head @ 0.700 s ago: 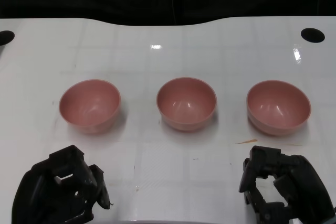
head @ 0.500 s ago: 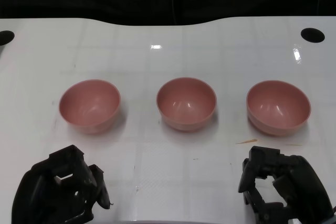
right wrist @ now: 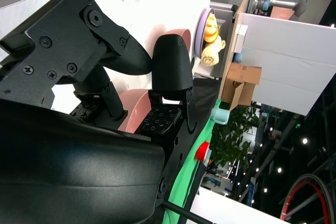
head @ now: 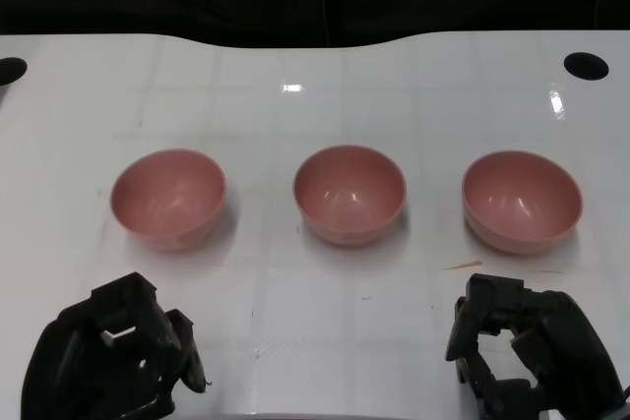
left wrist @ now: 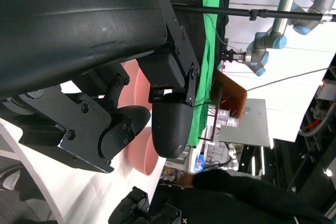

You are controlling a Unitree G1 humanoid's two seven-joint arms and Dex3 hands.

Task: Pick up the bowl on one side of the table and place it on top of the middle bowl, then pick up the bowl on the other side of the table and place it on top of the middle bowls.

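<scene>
Three pink bowls stand in a row on the white table: the left bowl (head: 168, 197), the middle bowl (head: 349, 194) and the right bowl (head: 522, 201), all upright and apart. My left hand (head: 113, 361) hangs at the near left edge, well short of the left bowl, holding nothing with its fingers loosely bent. My right hand (head: 527, 356) sits at the near right edge, in front of the right bowl, also holding nothing. In the left wrist view a pink bowl (left wrist: 139, 153) shows past the fingers (left wrist: 170, 121). The right wrist view shows pink bowl rims (right wrist: 134, 109) behind its fingers (right wrist: 170, 69).
The table (head: 315, 95) has a dark hole at the far right corner (head: 586, 66) and another at the far left (head: 10, 70). A small orange smear (head: 461, 265) lies in front of the right bowl. A dark backdrop runs along the far edge.
</scene>
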